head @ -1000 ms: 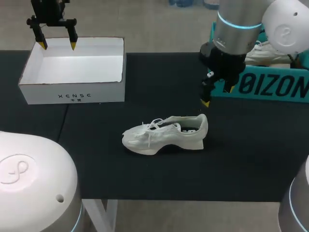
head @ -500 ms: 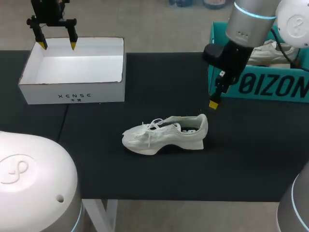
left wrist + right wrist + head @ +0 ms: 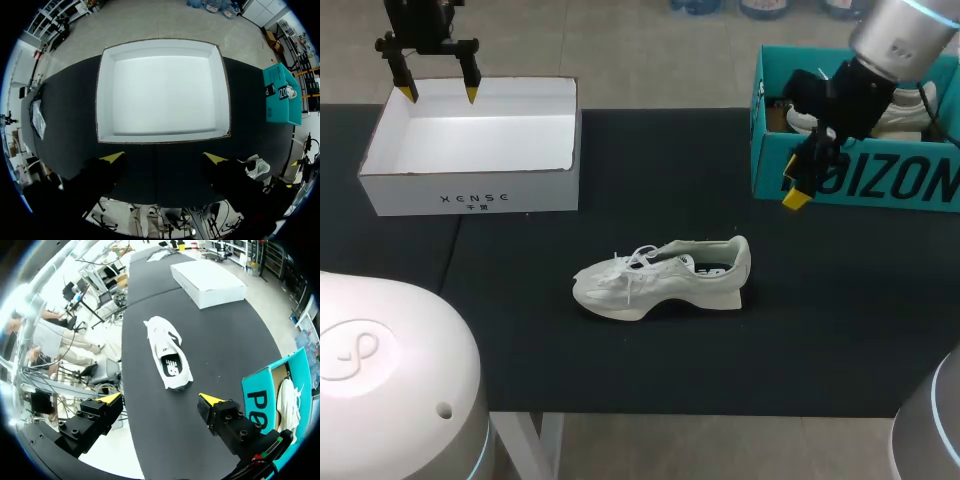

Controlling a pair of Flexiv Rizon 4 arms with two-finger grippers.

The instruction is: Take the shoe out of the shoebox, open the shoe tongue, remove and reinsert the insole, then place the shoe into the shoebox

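Observation:
A white shoe (image 3: 665, 278) stands on its sole in the middle of the black table, toe to the left; it also shows as the shoe (image 3: 169, 357) ahead of my right gripper. The empty white shoebox (image 3: 470, 190) stands at the back left. My left gripper (image 3: 435, 92) hangs open over that box's far edge; in the left wrist view the left gripper (image 3: 165, 158) looks straight down at the box (image 3: 162, 136). My right gripper (image 3: 792, 190) hangs open in front of the teal box, to the right of and above the shoe's heel, holding nothing.
A teal box (image 3: 850, 185) at the back right holds another white shoe (image 3: 900, 110). Black mat covers the table (image 3: 620, 360) around the shoe. The teal box (image 3: 265, 400) sits close beside the right gripper (image 3: 160, 400).
My right arm has swung right and upward, away from the shoe's heel toward the teal box. The left arm, the shoe and both boxes have stayed put.

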